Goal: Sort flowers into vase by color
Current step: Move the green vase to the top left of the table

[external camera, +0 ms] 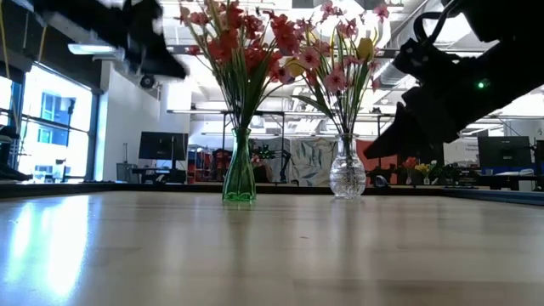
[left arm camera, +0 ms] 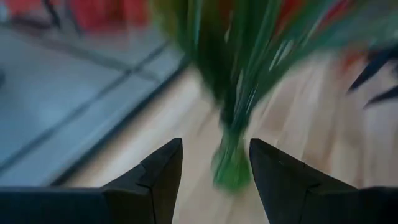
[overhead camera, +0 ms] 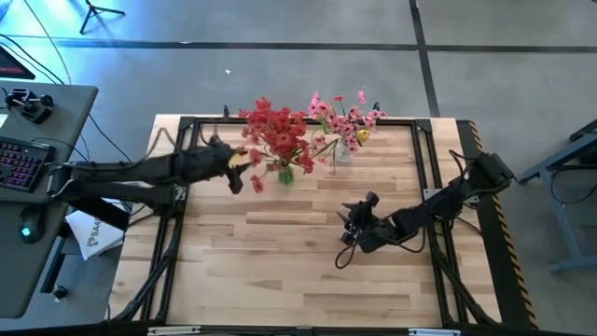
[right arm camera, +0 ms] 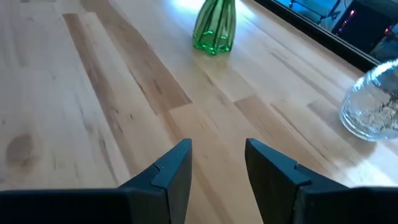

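A green glass vase [external camera: 239,174] stands on its base near the table's far edge and holds red flowers [overhead camera: 276,131]. To its right a clear glass vase [external camera: 347,170] holds pink flowers [overhead camera: 340,117] and a yellow one [overhead camera: 362,135]. My left gripper [overhead camera: 244,171] hovers open, raised just left of the green vase [left arm camera: 231,163] and its stems. My right gripper [overhead camera: 352,229] is open above bare wood toward the table's middle right, with both vases [right arm camera: 214,25] [right arm camera: 373,106] ahead of it.
A black frame [overhead camera: 187,126] rims the wooden table [overhead camera: 280,261]. Bare wood fills the near half. A desk with a keyboard [overhead camera: 19,159] stands off the left side, and a white box [overhead camera: 93,233] lies on the floor beside the table.
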Controlling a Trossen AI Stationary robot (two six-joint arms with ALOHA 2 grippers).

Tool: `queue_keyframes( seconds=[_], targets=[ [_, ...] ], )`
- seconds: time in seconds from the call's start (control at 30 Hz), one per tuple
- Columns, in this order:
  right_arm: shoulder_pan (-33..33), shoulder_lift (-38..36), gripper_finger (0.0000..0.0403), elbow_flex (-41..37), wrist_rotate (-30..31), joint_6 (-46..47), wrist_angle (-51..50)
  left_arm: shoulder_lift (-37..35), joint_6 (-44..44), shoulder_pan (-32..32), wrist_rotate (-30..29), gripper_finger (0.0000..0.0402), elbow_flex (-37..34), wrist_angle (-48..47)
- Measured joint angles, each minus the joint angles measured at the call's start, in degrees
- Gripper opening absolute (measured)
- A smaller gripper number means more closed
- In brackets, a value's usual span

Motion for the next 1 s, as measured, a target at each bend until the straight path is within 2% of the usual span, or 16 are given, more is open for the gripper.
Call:
queue_keyframes(
  seconds=[0.1,0.23,0.37,0.43,0.5,0.57,0.63,0.77,0.87,0.93,1.0],
  targets=[
    [0.0,0.0,0.0144,0.7,-0.1,-1.7,0.0,-2.2,3.4,-2.4,0.0,0.0174,7.4,-3.7],
    [0.6,0.0,0.0144,0.9,-0.8,-2.4,-0.7,-2.9,4.9,-9.5,-0.5,0.0174,15.2,-12.0],
    [1.3,0.0,0.0144,0.9,-3.0,-1.5,-4.1,-1.6,-2.9,-16.2,-7.2,0.0174,15.1,-22.9],
    [1.4,0.0,0.0144,0.9,-3.5,-0.6,-4.9,0.0,-9.9,-18.7,-9.6,0.0174,12.5,-27.5],
    [1.5,0.0,0.0144,0.9,-4.0,-0.4,-5.0,1.5,-15.7,-20.5,-10.6,0.0174,7.9,-26.7],
    [1.5,0.0,0.0144,0.9,-4.0,-0.4,-4.9,3.4,-18.8,-21.5,-11.1,0.0174,2.1,-19.7],
    [1.5,0.0,0.0144,0.9,-4.0,-0.5,-5.0,6.0,-19.2,-21.7,-11.1,0.0174,-4.8,-7.9],
    [1.5,0.0,0.0144,0.9,-4.0,-0.8,-4.8,13.2,-13.4,-19.5,-12.3,0.0175,-17.1,26.4],
    [1.5,0.0,0.0144,0.9,-4.0,-0.8,-4.7,18.7,-7.6,-15.3,-13.8,0.0182,-22.1,49.0],
    [1.5,0.0,0.0144,0.9,-4.0,-0.9,-4.6,21.7,-2.3,-12.2,-13.2,0.0193,-22.9,56.4],
    [1.4,0.0,0.0144,0.9,-3.9,-0.9,-4.3,24.3,1.0,-8.9,-10.7,0.0210,-22.4,58.6]
  ],
)
